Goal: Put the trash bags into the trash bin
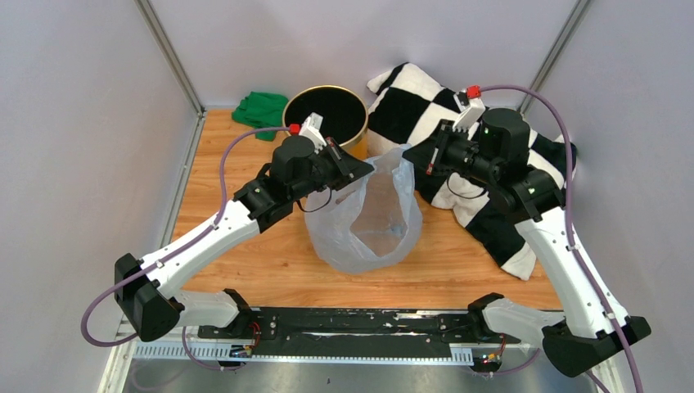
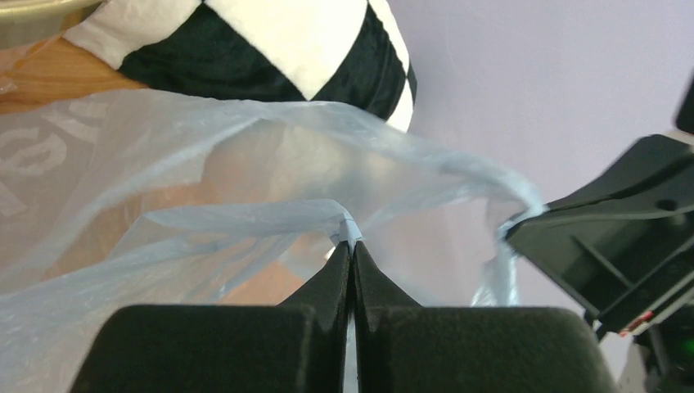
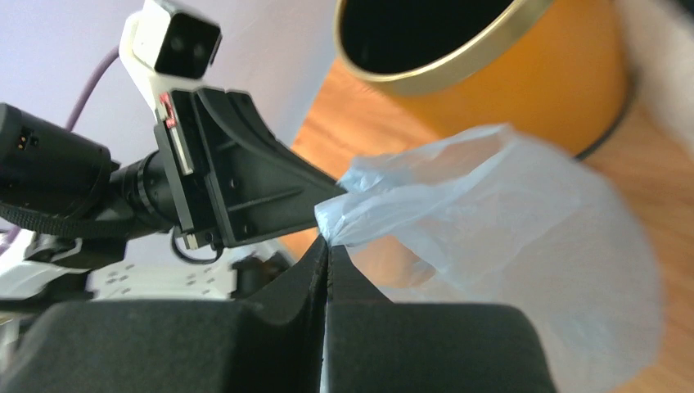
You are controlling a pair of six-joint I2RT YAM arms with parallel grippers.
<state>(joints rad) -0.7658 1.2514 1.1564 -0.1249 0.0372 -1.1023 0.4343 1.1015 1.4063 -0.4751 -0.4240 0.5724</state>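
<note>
- One bag (image 1: 364,221): pale blue, see-through, crinkled. Its mouth is held open and facing up, mid-surface between the two arms.
- One bin (image 1: 327,110): orange wall, gold rim, black inside. It stands upright at the far edge just behind the bag, which is still outside it.
- Two claws, each closed tight with only film between the fingers. Left claw (image 1: 368,166) grips the left edge of the bag's mouth, right claw (image 1: 417,158) the right edge.
- One checkered blanket (image 1: 491,221), black and white, heaped far right just beside the bin and running under the right arm.
- One green cloth (image 1: 260,110), bunched at the far left, near the bin.
- One wooden surface (image 1: 245,262) carries everything.
- In the way: in the top view, the left claw and the bag's raised edge overlap the bin's near wall.
- Left wrist view only: a small tuft of film pokes up past the closed fingertips. The right claw sits opposite with the bag's far edge at its tip.
- Right wrist view only: the bin's orange side and dark base ring.
- Cannot tell whether the bag's bottom rests on the surface or hangs.
</note>
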